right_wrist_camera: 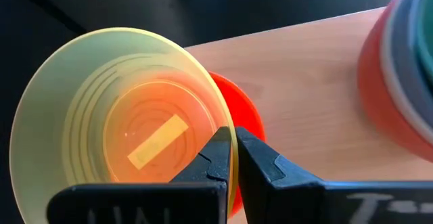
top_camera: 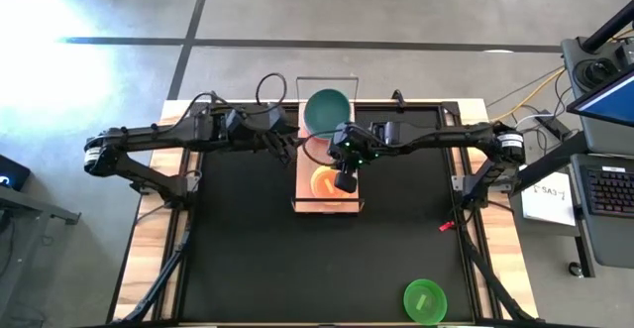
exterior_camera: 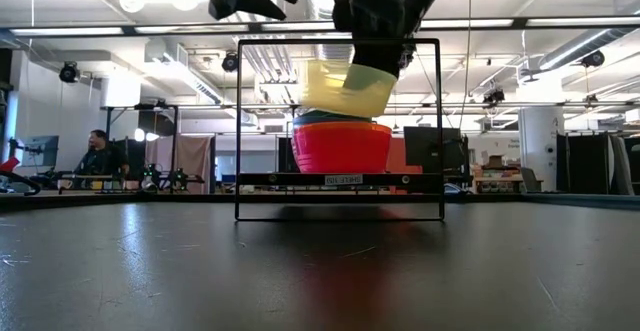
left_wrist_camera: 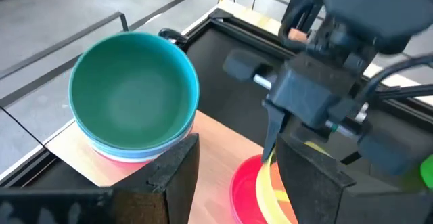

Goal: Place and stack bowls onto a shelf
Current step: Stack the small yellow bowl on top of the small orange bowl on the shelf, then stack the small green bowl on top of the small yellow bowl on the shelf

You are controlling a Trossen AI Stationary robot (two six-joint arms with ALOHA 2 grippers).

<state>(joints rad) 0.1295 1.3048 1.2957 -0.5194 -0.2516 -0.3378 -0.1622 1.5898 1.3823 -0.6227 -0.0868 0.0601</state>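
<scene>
Right gripper [right_wrist_camera: 233, 158] pinches rim of yellow bowl [right_wrist_camera: 122, 109], jaws nearly closed on it, bowl tilted above red-orange bowl [top_camera: 332, 183] at near end of shelf [top_camera: 307, 169]. Teal-topped stack [top_camera: 326, 111] sits at far end. Left gripper [left_wrist_camera: 237, 176] hangs open and empty over shelf between stack and red-orange bowl. Green bowl [top_camera: 425, 300] lies well apart on counter [top_camera: 238, 239]. Step looks like nesting yellow; next probably level it, lower into red-orange bowl, release, then fetch green

The red bowl [right_wrist_camera: 237, 109] is being largely hidden by the yellow-green bowl [right_wrist_camera: 88, 116]; the stacked bowls [right_wrist_camera: 406, 68] are being cut off at the edge.
</scene>
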